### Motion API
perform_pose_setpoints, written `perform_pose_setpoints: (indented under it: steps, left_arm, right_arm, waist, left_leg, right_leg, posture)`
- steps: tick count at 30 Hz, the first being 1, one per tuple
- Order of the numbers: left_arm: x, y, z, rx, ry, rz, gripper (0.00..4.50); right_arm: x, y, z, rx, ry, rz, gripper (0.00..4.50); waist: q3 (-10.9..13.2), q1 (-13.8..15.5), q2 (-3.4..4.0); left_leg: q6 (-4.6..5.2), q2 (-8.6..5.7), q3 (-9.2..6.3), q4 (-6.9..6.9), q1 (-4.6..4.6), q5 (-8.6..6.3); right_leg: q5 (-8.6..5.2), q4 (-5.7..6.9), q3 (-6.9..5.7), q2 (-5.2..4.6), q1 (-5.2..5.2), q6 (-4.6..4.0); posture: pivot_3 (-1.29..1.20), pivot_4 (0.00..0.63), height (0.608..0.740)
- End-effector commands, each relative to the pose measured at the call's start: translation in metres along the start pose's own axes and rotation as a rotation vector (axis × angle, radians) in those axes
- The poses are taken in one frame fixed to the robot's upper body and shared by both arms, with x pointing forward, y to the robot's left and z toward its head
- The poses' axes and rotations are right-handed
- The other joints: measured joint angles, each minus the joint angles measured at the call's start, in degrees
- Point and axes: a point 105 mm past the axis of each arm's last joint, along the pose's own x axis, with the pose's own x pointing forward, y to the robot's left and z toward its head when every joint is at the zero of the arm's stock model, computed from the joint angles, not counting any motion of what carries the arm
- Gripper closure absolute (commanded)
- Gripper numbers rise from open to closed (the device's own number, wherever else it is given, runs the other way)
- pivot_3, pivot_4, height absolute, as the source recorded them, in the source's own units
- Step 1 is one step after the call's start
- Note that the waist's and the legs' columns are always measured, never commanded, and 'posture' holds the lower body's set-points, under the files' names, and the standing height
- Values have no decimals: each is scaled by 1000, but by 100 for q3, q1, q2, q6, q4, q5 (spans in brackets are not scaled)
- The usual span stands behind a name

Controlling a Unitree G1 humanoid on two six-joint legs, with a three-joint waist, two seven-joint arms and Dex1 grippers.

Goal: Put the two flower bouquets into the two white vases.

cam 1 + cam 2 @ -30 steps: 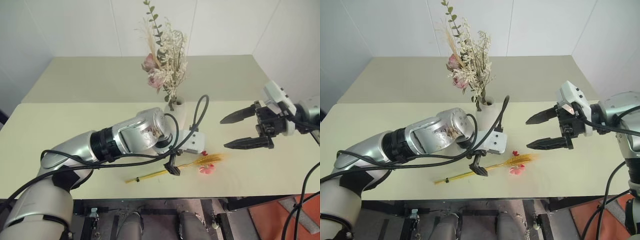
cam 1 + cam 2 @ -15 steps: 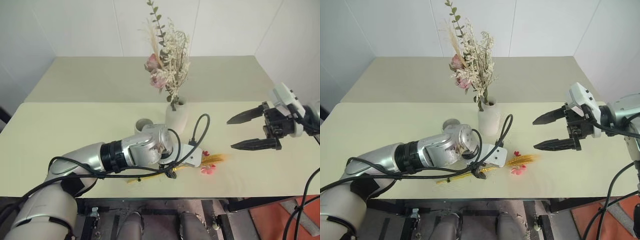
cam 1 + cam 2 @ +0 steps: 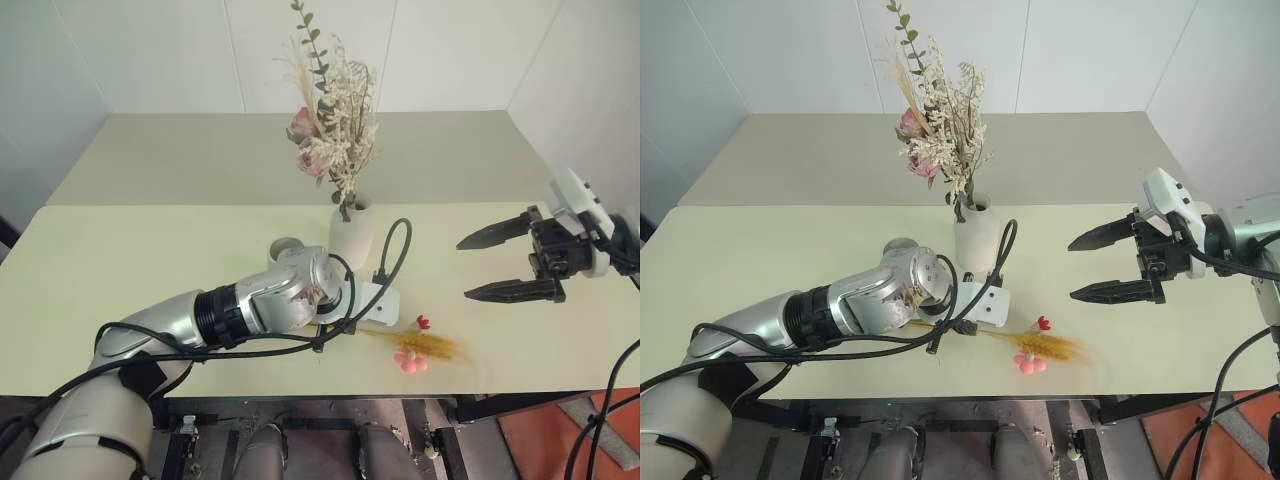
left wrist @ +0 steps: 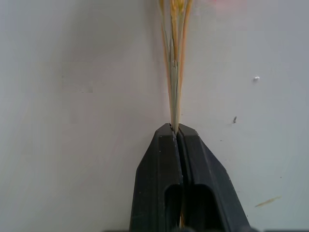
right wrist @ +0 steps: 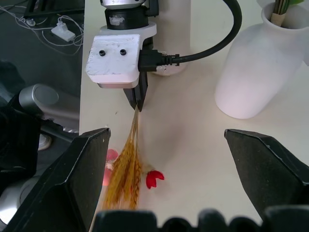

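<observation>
Left gripper (image 4: 175, 129) is clamped shut on the stalks of the slim bundle (image 3: 420, 345), which lies along the table (image 3: 120, 270), flower end toward the wide-open right gripper (image 3: 505, 262).

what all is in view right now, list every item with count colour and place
bushy bouquet: 1, beige-white sprigs, green leaves, pink blooms, standing in the bottle-shaped vase
bottle-shaped vase: 1, white, mid-table
cone vase: 1, white, beside the bottle-shaped vase on its left, partly hidden behind the left arm
slim bouquet: 1, yellow stalks with red-pink flowers, lying on the table near the front edge, stalk end in the left gripper
table: 1, pale yellow-green, under everything
left gripper: 1, black fingers, shut on the slim bouquet's stalks
right gripper: 1, black fingers, open, held above the table's right side
</observation>
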Motion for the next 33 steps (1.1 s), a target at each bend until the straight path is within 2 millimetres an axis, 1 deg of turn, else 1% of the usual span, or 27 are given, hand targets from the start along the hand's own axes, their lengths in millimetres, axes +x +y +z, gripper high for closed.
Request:
perform_pose_setpoints:
  steps: [1, 4, 7, 9, 11, 13, 16, 21, 25, 33]
  left_arm:
    - [-19, 16, 20, 9, -125, 74, 4426]
    - [-34, 26, 33, -43, -216, 101, 4426]
    - [-57, 41, 52, -109, -328, 142, 4426]
    - [-70, 50, 60, -166, -386, 155, 4426]
    - [-88, 57, 65, -222, -450, 170, 4426]
    - [-101, 61, 65, -254, -483, 177, 4426]
    - [-115, 60, 58, -259, -492, 193, 4426]
    - [-126, 48, 49, -214, -471, 173, 4426]
    - [-139, 49, 51, -223, -509, 186, 4426]
    - [-174, 58, 59, -270, -629, 232, 4426]
  right_arm:
    - [-10, 1, 9, -51, 0, -6, 0]
    - [-12, 0, 7, -43, 1, -14, 0]
    - [-15, -3, 3, -26, 7, -33, 0]
    - [-18, -5, 2, -19, 11, -44, 0]
    - [-22, -9, 0, -8, 12, -65, 0]
    - [-27, -13, 0, 2, 10, -92, 0]
    - [-36, -19, 2, 13, -5, -123, 0]
    - [-45, -27, 4, 11, -11, -156, 0]
    - [-45, -31, 3, 13, -13, -166, 0]
    - [-42, -36, 0, 18, -20, -165, 0]
  waist:
    - [0, 4, 0]
    - [0, 5, 0]
    - [0, 4, 0]
    - [0, 2, 0]
    - [0, -10, 0]
    - [0, -30, 0]
    - [2, -48, 9]
    - [3, -33, 12]
    - [4, -7, 12]
    - [4, -21, 13]
  left_leg:
    - [0, 0, 0, 0, 0, 0]
    - [0, -1, 0, 1, 0, 0]
    - [0, 0, 0, 1, 0, 0]
    - [0, -1, 0, 1, -1, 0]
    - [0, -1, 0, 1, 0, 0]
    - [0, -1, 0, -1, 1, 0]
    - [0, 0, 0, -4, 5, 0]
    - [0, 0, 1, -5, 3, 0]
    - [-1, -1, 1, -4, 2, 0]
    - [-1, -1, 1, -2, 1, 0]
  right_leg:
    - [0, 0, 0, 0, 0, 0]
    - [0, 0, 0, 0, 0, 0]
    - [0, 0, 0, 0, 0, 0]
    - [0, 0, -1, 0, 0, 1]
    - [-1, 0, -1, 0, 0, 2]
    - [-1, 0, -1, 0, -1, 2]
    - [-1, 1, 1, 1, -2, 2]
    - [0, 0, 2, 0, -2, 1]
    - [0, 0, 1, 0, -3, 1]
    - [0, 0, 1, 0, -3, 1]
  posture:
    - [0, 150, 740]
    - [0, 150, 740]
    - [0, 150, 740]
    - [0, 150, 740]
    - [0, 150, 740]
    - [0, 150, 740]
    - [0, 150, 740]
    - [0, 150, 740]
    - [0, 150, 740]
    - [0, 150, 740]
